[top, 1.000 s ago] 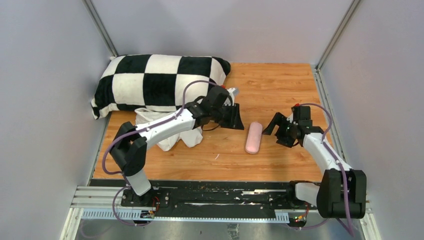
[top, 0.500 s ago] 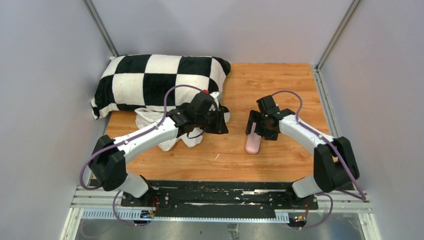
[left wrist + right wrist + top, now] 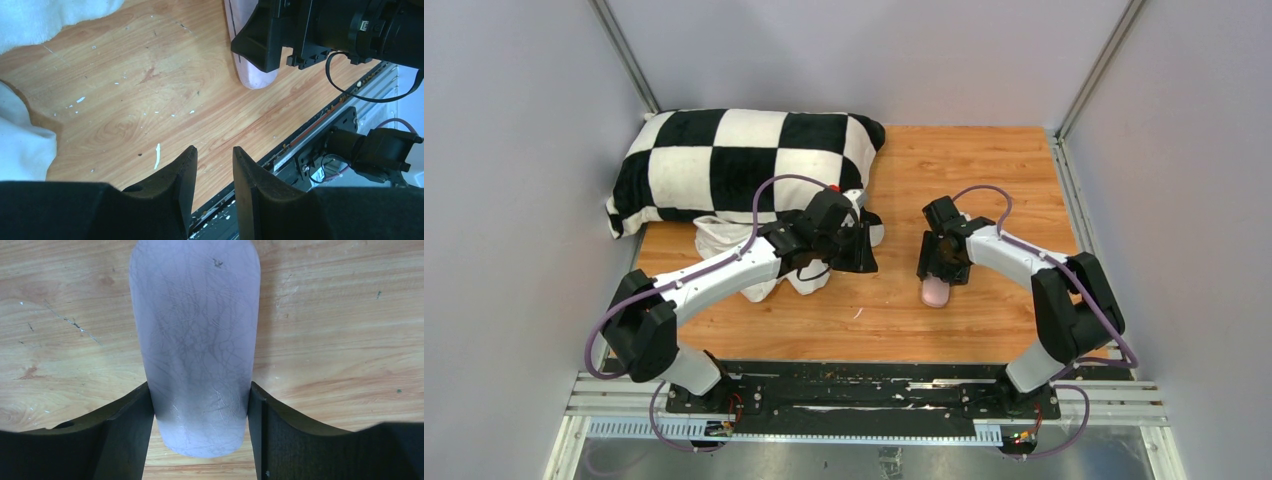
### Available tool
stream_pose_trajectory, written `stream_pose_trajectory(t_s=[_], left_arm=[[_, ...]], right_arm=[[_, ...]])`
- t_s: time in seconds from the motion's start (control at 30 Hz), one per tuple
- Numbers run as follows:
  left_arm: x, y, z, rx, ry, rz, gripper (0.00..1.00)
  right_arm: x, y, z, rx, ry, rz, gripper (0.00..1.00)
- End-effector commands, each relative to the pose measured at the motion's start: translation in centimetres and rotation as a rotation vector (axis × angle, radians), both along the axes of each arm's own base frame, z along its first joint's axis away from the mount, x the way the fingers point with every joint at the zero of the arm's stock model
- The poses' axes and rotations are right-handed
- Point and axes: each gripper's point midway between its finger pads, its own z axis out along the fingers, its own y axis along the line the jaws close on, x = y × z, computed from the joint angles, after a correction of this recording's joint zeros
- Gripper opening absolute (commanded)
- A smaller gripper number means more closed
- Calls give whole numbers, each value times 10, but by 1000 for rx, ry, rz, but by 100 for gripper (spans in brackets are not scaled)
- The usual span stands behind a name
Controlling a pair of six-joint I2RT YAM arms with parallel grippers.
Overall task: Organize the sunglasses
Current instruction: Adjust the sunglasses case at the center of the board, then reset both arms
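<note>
The sunglasses are out of view in every frame. A closed pink oblong case [image 3: 935, 291] lies on the wooden table, right of centre. My right gripper [image 3: 943, 258] comes down over its far end. In the right wrist view both fingers press against the sides of the case [image 3: 195, 330], so the right gripper [image 3: 200, 390] is shut on it. My left gripper [image 3: 862, 250] hovers to the left of the case, beside the white cloth. Its jaws [image 3: 214, 150] stand apart with only bare wood between them. The near end of the case [image 3: 252, 77] shows at the top of the left wrist view.
A black-and-white checkered pillow [image 3: 744, 160] fills the back left corner. A crumpled white cloth [image 3: 724, 245] lies in front of it under the left arm. Grey walls close in both sides and the back. A black rail [image 3: 844, 392] runs along the near edge.
The right gripper swung left from beside the case to over it, and its fingers closed onto the case's sides. The left gripper drew back to the left, toward the white cloth.
</note>
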Motion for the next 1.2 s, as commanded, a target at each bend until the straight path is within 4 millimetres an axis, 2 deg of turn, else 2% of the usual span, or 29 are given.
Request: stream_pose_trajectory(t_s=[0.0, 0.07, 0.1, 0.13, 0.27, 0.3, 0.33, 0.47, 0.57, 0.73, 0.87, 0.97, 1.17], left_arm=[[2, -1, 1, -15, -6, -5, 37], [2, -2, 1, -19, -7, -8, 37], [2, -2, 0, -16, -3, -7, 37], [2, -2, 0, -18, -4, -7, 37], [2, -2, 0, -20, -8, -7, 37], [2, -1, 0, -17, -10, -6, 37], [2, 0, 2, -15, -14, -2, 36], [5, 7, 18, -16, -53, 31, 37], [12, 19, 34, -5, -96, 77, 39], [23, 47, 76, -20, -214, 164, 41], [30, 80, 111, 14, -345, 274, 43], [32, 106, 130, 24, -428, 374, 43], [26, 143, 143, -56, -533, 536, 44]], right_arm=[[2, -9, 7, -61, -35, 12, 45], [1, -12, 9, -69, -42, 16, 44], [1, -14, 11, -76, -47, 15, 48], [1, -16, 11, -82, -51, 14, 54], [1, -27, 20, -96, -76, -5, 90], [1, -31, 23, -106, -81, -15, 97], [2, -35, 26, -110, -88, -24, 100], [8, -59, 49, -130, -140, -72, 100], [14, -85, 81, -164, -212, -135, 100], [16, -121, 138, -244, -386, -239, 100], [7, -135, 174, -261, -512, -281, 100], [0, -142, 186, -268, -564, -314, 100], [-6, -149, 179, -286, -592, -330, 98]])
